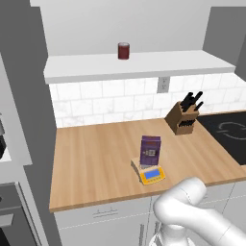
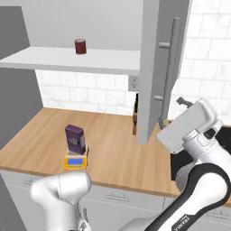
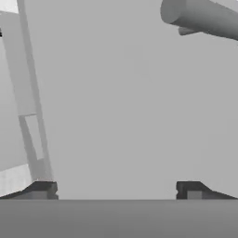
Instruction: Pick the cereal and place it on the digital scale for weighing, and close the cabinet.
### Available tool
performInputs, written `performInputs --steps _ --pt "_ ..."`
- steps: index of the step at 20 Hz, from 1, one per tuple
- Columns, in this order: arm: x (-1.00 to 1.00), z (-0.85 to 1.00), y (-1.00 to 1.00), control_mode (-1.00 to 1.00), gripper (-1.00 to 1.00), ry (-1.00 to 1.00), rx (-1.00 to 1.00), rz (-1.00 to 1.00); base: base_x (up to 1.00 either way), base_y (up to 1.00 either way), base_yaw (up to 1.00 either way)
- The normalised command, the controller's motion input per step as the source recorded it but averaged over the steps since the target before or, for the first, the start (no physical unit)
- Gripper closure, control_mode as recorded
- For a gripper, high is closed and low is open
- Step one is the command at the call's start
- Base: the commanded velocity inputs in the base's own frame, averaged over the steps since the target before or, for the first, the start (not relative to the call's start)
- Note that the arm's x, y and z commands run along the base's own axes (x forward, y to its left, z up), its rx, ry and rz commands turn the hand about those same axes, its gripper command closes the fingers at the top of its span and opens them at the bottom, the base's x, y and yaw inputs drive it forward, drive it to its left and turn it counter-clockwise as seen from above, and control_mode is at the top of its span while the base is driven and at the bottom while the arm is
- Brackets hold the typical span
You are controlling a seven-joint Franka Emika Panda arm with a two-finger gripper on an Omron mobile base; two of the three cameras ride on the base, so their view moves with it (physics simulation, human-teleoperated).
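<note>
On the wooden counter [image 1: 96,158], I list one digital scale [image 1: 152,174], yellow-orange with a blue display, with the cereal [image 1: 150,150] standing upright on its plate. A brown knife block [image 1: 182,117] stands farther back by the tiled wall, near the black cooktop [image 1: 228,132].

On the white shelf [image 2: 67,58] of the cabinet, I count a single dark red can [image 2: 80,46], upright.

The cabinet door [image 2: 155,67] stands swung out over the counter, edge toward me, its silver bar handle [image 2: 170,67] facing right. My gripper [image 3: 116,189] sits close against the flat grey door face, fingers [image 3: 42,189] spread wide, nothing between them. The handle bar [image 3: 200,18] crosses the hand view's upper corner.
</note>
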Motion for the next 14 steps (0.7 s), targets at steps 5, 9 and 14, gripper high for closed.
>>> performInputs --steps 5,9,14 --pt "0.10 0.63 1.00 -1.00 -1.00 -0.34 0.00 0.00 0.00 0.00 0.00" --pt "0.26 0.72 0.96 -1.00 -1.00 -0.14 0.02 0.00 0.00 0.00 0.00" --pt "0.08 1.00 0.62 -1.00 -1.00 -0.28 0.00 0.04 0.00 0.00 0.00"
